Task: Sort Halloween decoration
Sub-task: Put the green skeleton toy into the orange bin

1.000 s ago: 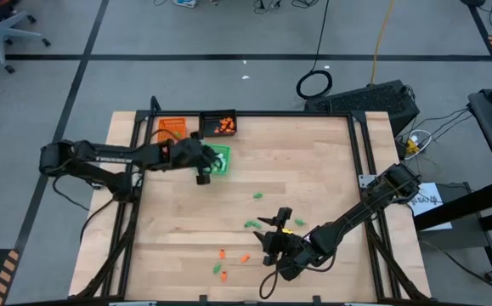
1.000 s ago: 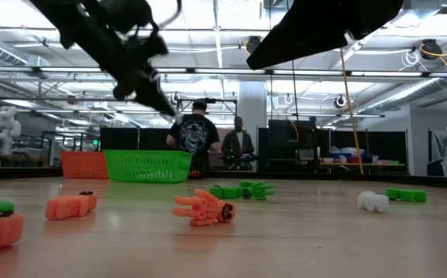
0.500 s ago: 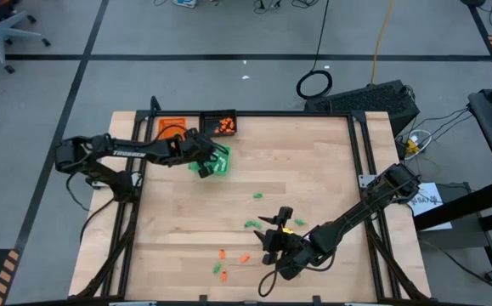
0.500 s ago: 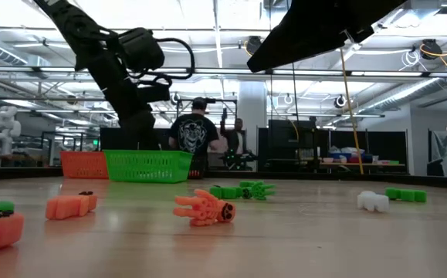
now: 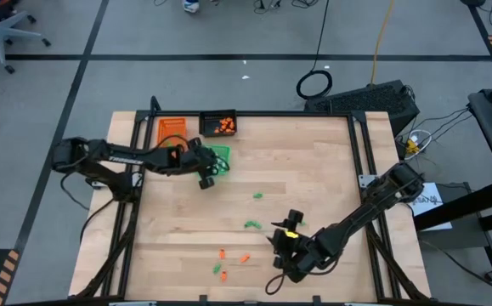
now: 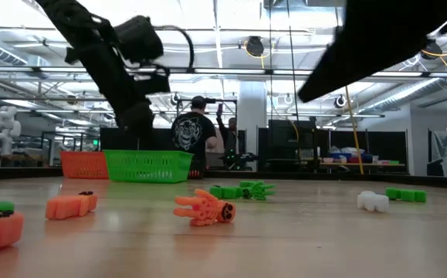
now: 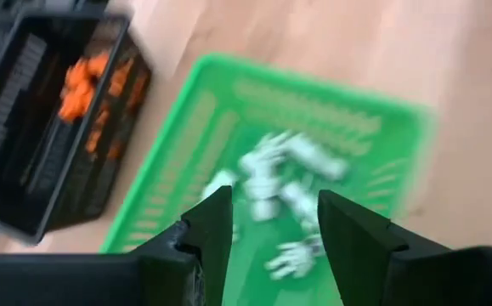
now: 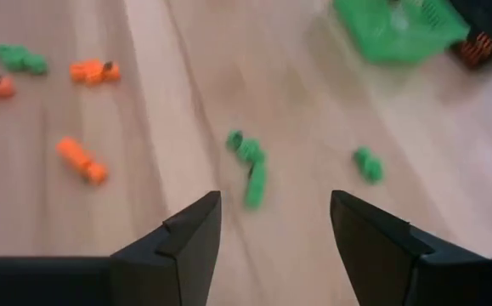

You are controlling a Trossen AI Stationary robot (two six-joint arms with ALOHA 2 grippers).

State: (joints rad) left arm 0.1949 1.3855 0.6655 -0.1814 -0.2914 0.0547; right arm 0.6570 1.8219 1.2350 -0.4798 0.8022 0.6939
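The Halloween decoration pieces lie loose on the wooden table: green ones [image 5: 251, 224] [image 8: 250, 166], orange ones [image 5: 246, 257] [image 8: 82, 160] and a white one [image 6: 374, 201]. Several white pieces [image 7: 284, 183] lie in the green tray [image 5: 222, 159]. Orange pieces [image 7: 88, 85] lie in the black tray [image 5: 218, 125]. My left gripper [image 7: 275, 200] [image 5: 208, 174] hangs open over the green tray with nothing between its fingers. My right gripper [image 8: 275, 204] [image 5: 284, 229] is open above the table, short of a green piece.
An orange tray [image 5: 171, 129] stands at the far left beside the black one. More pieces lie near the front edge [image 5: 220, 270]. In the low view people stand in the room behind the trays [image 6: 192, 135]. Bare wood lies at the table's far right [image 5: 313, 153].
My left gripper has sunk toward the green tray and turned about its own line. My right gripper has shifted a little toward the table's right edge and rolled. The loose pieces have kept their places.
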